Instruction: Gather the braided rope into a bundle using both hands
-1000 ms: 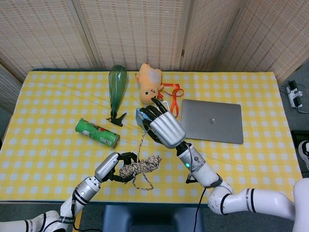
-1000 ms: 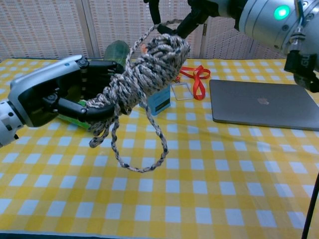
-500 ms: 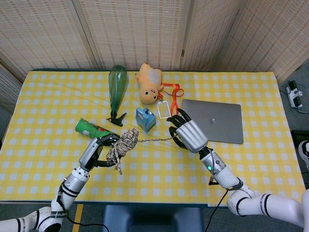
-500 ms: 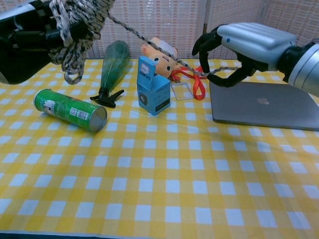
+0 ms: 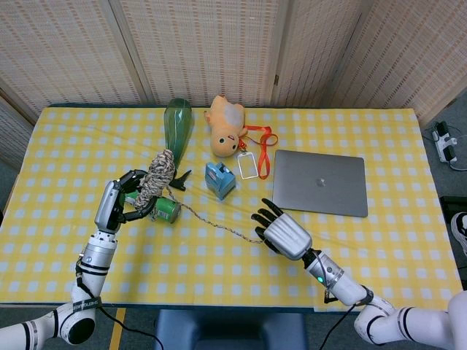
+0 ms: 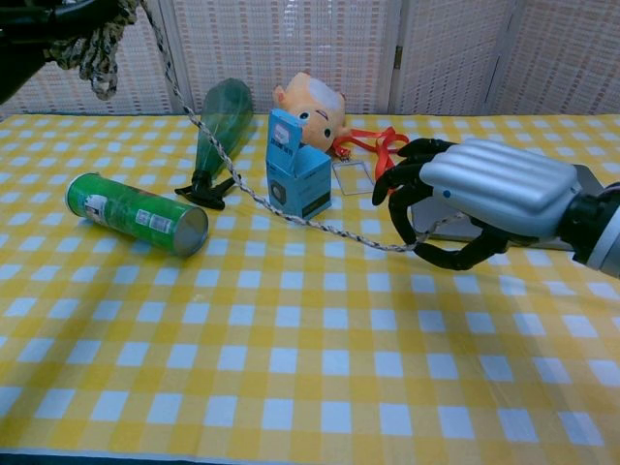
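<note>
The braided rope is wound into a grey-and-white bundle (image 5: 156, 179) that my left hand (image 5: 119, 205) grips, held up above the table's left side. In the chest view only the bundle (image 6: 93, 41) shows at the top left corner, with the dark hand (image 6: 24, 34) behind it. One loose strand (image 5: 219, 224) runs slack from the bundle down and right to my right hand (image 5: 284, 236). That hand (image 6: 484, 199) hovers low over the cloth in front of the laptop, fingers curled around the strand's end (image 6: 387, 246).
A green can (image 6: 136, 213) lies under the bundle, and a green spray bottle (image 5: 176, 131) lies behind it. A blue box (image 5: 220, 179), a plush toy (image 5: 226, 124), a badge on an orange lanyard (image 5: 255, 149) and a closed laptop (image 5: 319, 182) sit mid-table on the yellow checked cloth (image 5: 365, 255).
My left hand has carried the bundle left and away from me, over the can. My right hand has dropped toward the front of the table, and the strand between them has stretched longer.
</note>
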Robot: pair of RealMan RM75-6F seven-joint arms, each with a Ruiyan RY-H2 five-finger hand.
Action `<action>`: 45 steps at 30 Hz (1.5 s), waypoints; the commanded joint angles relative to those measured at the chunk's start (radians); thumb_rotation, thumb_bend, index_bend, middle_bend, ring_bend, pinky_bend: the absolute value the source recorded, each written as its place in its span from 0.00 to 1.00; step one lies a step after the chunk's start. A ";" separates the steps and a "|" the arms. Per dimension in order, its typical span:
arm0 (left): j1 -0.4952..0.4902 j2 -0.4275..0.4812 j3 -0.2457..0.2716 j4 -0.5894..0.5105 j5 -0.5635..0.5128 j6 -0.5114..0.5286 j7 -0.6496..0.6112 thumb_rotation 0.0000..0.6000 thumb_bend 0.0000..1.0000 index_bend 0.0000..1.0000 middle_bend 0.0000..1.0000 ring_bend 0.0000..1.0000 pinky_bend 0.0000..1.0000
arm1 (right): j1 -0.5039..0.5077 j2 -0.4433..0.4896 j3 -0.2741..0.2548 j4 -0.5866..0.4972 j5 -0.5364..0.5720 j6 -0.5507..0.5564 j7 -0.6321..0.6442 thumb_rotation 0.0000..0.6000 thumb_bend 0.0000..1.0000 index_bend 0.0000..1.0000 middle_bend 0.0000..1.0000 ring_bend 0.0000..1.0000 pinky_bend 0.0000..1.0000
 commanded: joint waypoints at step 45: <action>0.014 -0.244 0.225 0.342 0.367 0.224 0.288 1.00 0.67 0.77 0.71 0.65 0.69 | 0.263 -0.014 0.420 -0.353 0.337 -0.085 -0.390 1.00 0.46 0.64 0.26 0.21 0.08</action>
